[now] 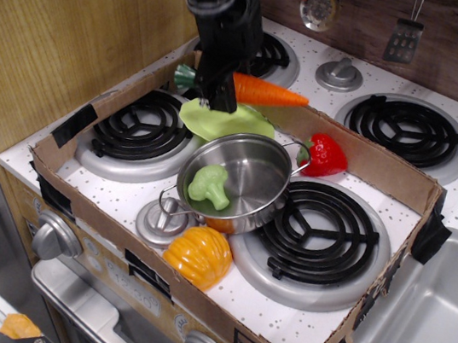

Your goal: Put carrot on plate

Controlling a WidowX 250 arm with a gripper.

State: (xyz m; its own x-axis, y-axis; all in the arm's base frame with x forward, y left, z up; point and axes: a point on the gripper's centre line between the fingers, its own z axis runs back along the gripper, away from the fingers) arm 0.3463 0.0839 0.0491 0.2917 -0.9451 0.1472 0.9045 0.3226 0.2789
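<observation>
The carrot hangs level just above the lime plate, clamped near its leafy end in the gripper, so it looks like the placing step, next needing a short drop and release beside the steel pot.

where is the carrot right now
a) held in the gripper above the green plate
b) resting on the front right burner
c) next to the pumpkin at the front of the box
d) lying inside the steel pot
a, the gripper is shut on the carrot, which hangs roughly level just above the plate; the pot holds only the broccoli.
</observation>
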